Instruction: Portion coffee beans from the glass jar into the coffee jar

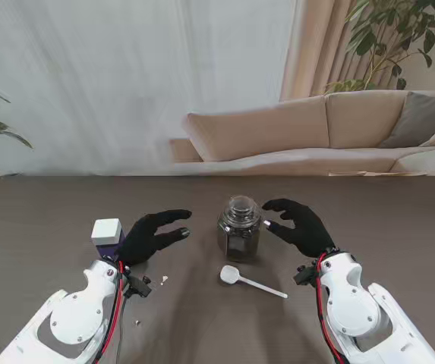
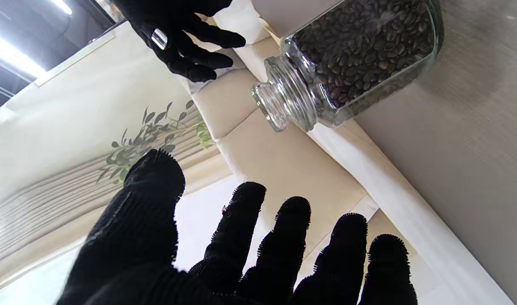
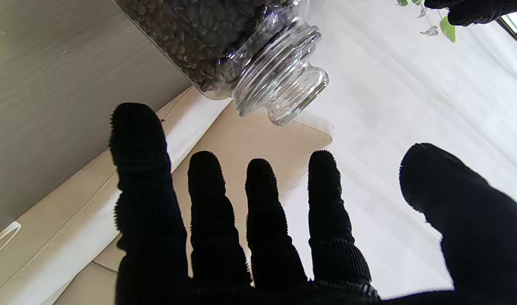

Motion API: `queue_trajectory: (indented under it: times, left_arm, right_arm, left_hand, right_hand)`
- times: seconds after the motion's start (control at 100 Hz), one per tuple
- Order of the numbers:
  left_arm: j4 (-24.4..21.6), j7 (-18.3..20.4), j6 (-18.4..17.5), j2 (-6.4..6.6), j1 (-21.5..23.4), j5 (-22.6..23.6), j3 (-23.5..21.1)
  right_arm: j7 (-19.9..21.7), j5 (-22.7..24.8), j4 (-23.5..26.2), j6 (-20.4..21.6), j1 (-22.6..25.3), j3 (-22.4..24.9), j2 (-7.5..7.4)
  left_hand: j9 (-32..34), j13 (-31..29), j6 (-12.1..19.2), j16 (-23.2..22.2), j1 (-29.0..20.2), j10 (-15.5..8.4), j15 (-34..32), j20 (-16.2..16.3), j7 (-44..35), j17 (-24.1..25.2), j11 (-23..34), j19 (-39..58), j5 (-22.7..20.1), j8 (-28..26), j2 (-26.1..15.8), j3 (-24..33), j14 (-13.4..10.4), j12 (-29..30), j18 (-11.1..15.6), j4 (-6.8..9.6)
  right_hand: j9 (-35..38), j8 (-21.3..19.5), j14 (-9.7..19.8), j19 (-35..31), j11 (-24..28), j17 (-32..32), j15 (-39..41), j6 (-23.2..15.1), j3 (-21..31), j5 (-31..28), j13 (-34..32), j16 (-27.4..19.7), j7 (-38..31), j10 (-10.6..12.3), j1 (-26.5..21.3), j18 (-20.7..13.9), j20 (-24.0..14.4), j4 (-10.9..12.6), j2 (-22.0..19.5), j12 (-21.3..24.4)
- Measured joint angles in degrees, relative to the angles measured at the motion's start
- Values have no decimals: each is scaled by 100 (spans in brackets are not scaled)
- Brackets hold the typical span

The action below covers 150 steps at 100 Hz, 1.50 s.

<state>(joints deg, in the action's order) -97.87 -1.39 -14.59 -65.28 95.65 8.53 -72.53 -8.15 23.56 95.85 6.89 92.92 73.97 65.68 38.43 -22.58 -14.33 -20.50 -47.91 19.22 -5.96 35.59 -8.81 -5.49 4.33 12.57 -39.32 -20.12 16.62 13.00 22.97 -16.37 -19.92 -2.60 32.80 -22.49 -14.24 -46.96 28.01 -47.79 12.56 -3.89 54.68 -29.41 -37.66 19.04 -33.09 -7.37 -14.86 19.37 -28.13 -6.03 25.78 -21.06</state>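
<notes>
Brown bench (image 1: 42, 212), glass jar (image 1: 239, 227) of beans in the middle.
Left hand (image 1: 150, 235) and right hand (image 1: 299, 226) flank it, fingers spread, seemingly not touching.

Beige sofa (image 1: 316, 133) behind brown table (image 1: 50, 212), sheer white curtain (image 1: 126, 76), leafy plants (image 1: 395, 34) beside.

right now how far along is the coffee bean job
Barely started. Done: nothing visible; the glass jar stands on the table with its glass lid on, full of beans. In hand: nothing; the left hand and right hand are open on either side of it, not touching. Left: opening it, scooping with the white spoon lying nearer to me, and filling the coffee jar, which I cannot identify.
</notes>
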Motion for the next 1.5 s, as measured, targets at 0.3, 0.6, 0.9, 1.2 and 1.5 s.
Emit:
queue_trajectory:
  times: [0.3, 0.6, 0.9, 1.2, 1.5]
  left_arm:
    - [-89, -46, -1, 1, 91, 107, -38]
    - [-50, 52, -10, 8, 47, 65, -34]
    - [-111, -15, -56, 6, 155, 199, -147]
    - [-245, -114, -135, 6, 283, 274, -244]
    - [-267, -120, -221, 6, 336, 316, -327]
  right_arm:
    - [57, -27, 96, -4, 76, 97, 0]
    - [44, 40, 119, -49, 86, 96, -6]
    - [-245, 870, 195, -473, -82, -165, -38]
    - [-228, 1407, 40, -1164, -960, -840, -70]
    - [-11, 1554, -532, -1658, -1878, -1574, -32]
  left_hand:
    - [0, 0, 1, 0, 0, 0, 0, -5, 0, 0, 0, 0, 0, 1, 0, 0, -9, 0, 4, 0]
    - [0, 0, 2, 0, 0, -1, 0, -6, 0, 0, 0, 0, 0, 5, 0, 0, -9, 0, 5, 0]
    - [0, 0, 3, 0, 0, -1, 0, -6, 0, 0, 0, 0, 0, 8, 0, 0, -10, 0, 5, 0]
    - [4, 0, 3, 0, 0, 1, 0, -6, 0, 0, 0, 0, 0, 9, 0, -1, -10, 0, 6, 0]
    - [6, -1, 3, 0, 0, 5, 0, -6, 0, 0, 0, 0, 0, 8, 0, -47, -10, 1, 5, 0]
  right_hand:
    - [5, -23, 0, 35, 0, 0, 0, 0, 0, 0, -1, 0, 0, 0, 0, 0, -4, 0, 0, 1]
    - [7, -28, 0, 68, 0, 0, 0, 0, 1, -47, -2, 0, 5, 0, 0, 0, -15, 0, 0, 1]
    - [7, -30, 0, 74, 0, 0, 0, -43, 1, -103, -2, 0, 46, 0, 0, 0, -29, 0, 0, 1]
    - [-75, -51, 12, 76, -29, 0, 0, -225, -44, -108, 4, -48, 51, 1, 69, 0, -144, 0, 10, 1]
    - [-212, -53, 55, 76, 19, 0, -51, -360, -44, -108, 68, -65, 64, 12, 69, 0, -145, 0, 10, 1]
